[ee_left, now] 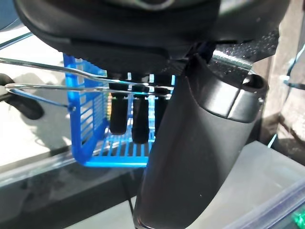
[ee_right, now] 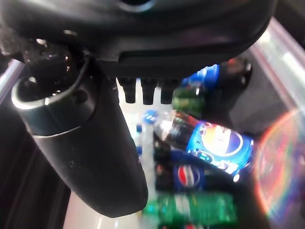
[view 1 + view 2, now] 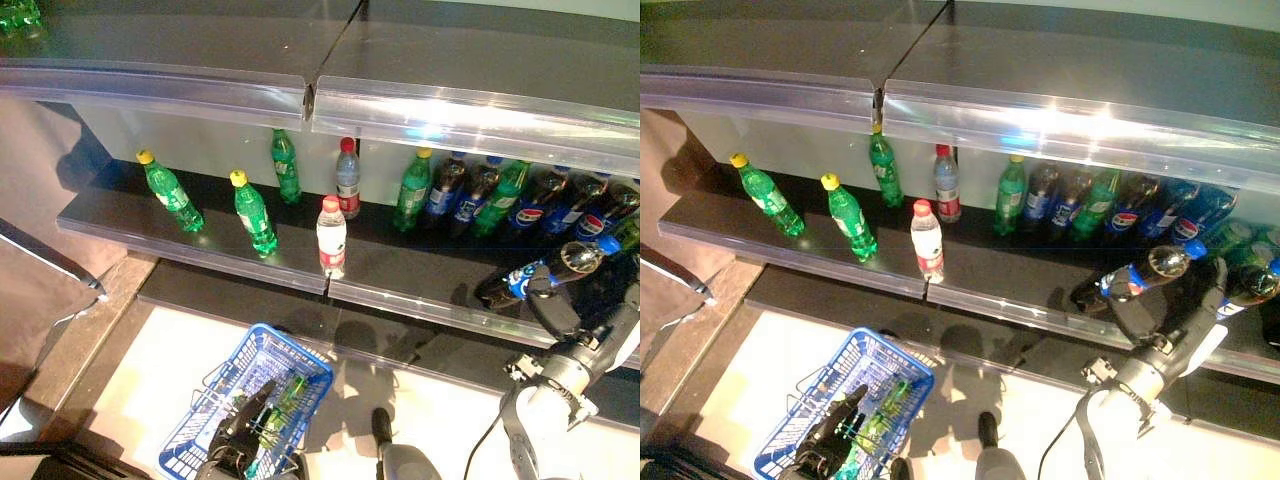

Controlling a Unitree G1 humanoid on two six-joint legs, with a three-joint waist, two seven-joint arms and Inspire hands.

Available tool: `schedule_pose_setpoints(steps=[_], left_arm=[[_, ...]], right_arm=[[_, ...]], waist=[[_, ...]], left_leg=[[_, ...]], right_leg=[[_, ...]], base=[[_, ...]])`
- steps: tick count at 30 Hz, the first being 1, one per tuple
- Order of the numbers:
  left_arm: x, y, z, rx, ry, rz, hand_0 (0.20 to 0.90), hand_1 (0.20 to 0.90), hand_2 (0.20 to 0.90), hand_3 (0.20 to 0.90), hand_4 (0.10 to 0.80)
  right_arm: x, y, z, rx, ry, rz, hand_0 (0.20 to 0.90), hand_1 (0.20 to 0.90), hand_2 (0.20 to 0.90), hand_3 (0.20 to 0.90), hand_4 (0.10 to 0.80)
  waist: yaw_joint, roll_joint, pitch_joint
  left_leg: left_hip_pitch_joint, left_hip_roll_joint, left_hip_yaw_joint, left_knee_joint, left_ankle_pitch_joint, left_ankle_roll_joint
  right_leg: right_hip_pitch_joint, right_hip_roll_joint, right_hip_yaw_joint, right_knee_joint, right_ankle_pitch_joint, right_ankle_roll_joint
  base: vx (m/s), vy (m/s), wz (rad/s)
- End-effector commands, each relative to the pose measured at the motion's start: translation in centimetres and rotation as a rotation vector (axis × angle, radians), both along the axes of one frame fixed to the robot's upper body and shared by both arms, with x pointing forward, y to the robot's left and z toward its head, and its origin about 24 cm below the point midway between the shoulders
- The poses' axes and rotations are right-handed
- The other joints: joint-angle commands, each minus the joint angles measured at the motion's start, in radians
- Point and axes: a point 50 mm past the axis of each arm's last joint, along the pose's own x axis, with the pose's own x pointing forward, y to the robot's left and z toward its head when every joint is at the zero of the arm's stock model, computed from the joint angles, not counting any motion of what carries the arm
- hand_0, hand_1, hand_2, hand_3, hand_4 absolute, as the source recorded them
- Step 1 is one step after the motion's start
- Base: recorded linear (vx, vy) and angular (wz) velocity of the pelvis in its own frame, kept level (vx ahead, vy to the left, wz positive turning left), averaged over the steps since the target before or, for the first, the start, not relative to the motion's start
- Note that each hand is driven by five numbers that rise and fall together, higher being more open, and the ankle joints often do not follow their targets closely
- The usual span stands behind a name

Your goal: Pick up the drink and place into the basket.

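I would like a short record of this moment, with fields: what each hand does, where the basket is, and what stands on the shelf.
right hand: open beside a dark cola bottle tipped over on the shelf
left hand: fingers hooked on the wire handle of the blue basket
basket: low, on the robot's left, with a green bottle already inside
shelf, left part: three green bottles and two clear bottles with red caps, standing apart
shelf, right part: a crowded group of green and dark cola bottles
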Motion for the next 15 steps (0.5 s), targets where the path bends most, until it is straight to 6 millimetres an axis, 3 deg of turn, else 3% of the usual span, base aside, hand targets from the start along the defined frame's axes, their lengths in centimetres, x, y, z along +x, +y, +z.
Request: schedule_pose_setpoints(steps=[1, 15], left_arm=[[4.3, 1.5, 4.6, 0.046, -0.389, 0.007, 0.300, 0.300, 0.300, 0.200, 0.100], [4.1, 1.9, 4.9, 0.049, -0.399, 0.005, 0.300, 0.300, 0.300, 0.200, 0.100]], right_arm=[[0.5, -0.2, 4.2, -0.171, -0.194, 0.066, 0.900, 0.900, 0.900, 0.900, 0.800], [0.2, 0.1, 3.0, -0.118, -0.163, 0.156, 0.900, 0.900, 0.900, 0.900, 0.800]], waist=[[0.009, 0.001, -0.063], [0.020, -0.007, -0.072]], left_leg=[[-0.135, -0.007, -0.033, 0.132, -0.001, 0.035], [-0.134, -0.004, -0.041, 0.116, 0.008, 0.032]], right_leg=[[0.032, -0.048, -0.006, 0.161, -0.176, 0.025], [0.041, -0.049, -0.018, 0.144, -0.172, 0.027]], base=[[0.042, -0.006, 0.00], [0.014, -0.005, 0.00]])
